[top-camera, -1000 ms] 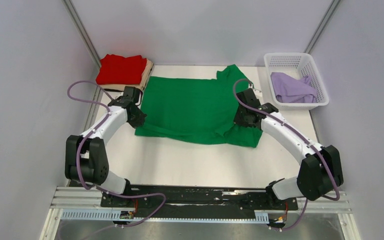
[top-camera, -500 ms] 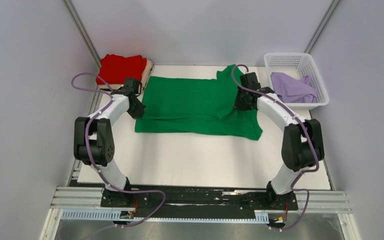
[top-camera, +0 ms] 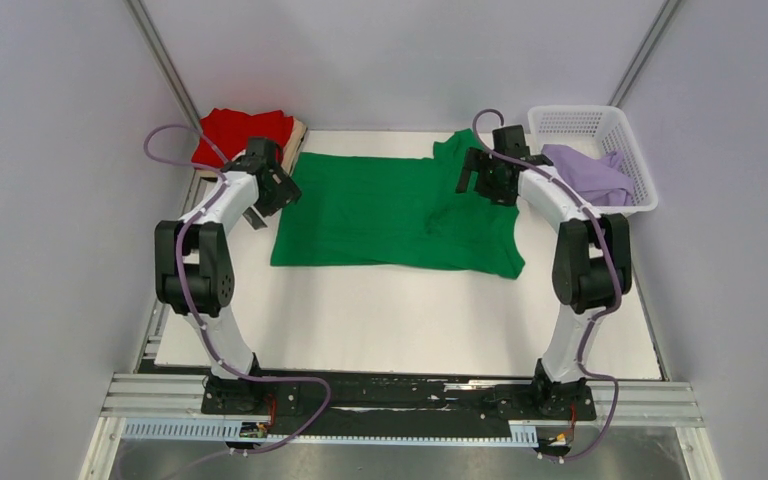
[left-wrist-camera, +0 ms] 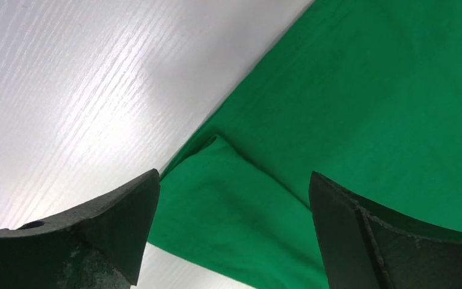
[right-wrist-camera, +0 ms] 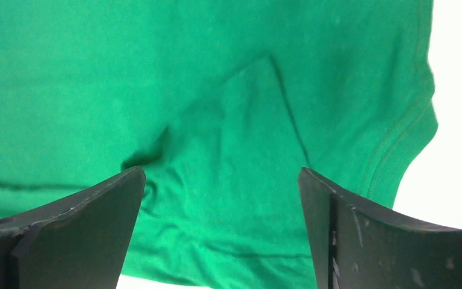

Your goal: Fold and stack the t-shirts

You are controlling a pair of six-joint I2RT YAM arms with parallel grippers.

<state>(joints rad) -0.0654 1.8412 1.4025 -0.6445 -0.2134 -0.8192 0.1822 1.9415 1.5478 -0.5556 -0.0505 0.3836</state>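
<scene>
A bright green t-shirt (top-camera: 390,215) lies spread across the white table, its near part folded over toward the back. My left gripper (top-camera: 278,190) hovers over the shirt's left edge, open and empty; in the left wrist view (left-wrist-camera: 233,180) a folded green corner (left-wrist-camera: 228,198) lies below the jaws. My right gripper (top-camera: 480,175) is open over the shirt's right end near the collar, with creased green cloth (right-wrist-camera: 156,60) beneath it (right-wrist-camera: 221,174). A folded red t-shirt (top-camera: 240,135) rests on a tan one (top-camera: 297,140) at the back left. A lavender t-shirt (top-camera: 585,175) lies crumpled in the basket.
The white lattice basket (top-camera: 580,112) stands at the back right corner, close behind my right wrist. Grey walls close in both sides and the back. The bare white tabletop (top-camera: 390,320) stretches from the shirt toward the arm bases.
Both grippers carried the shirt's near edge toward the back, then opened and let go. Both arms now reach further back, and the shirt is shallower front to back.
</scene>
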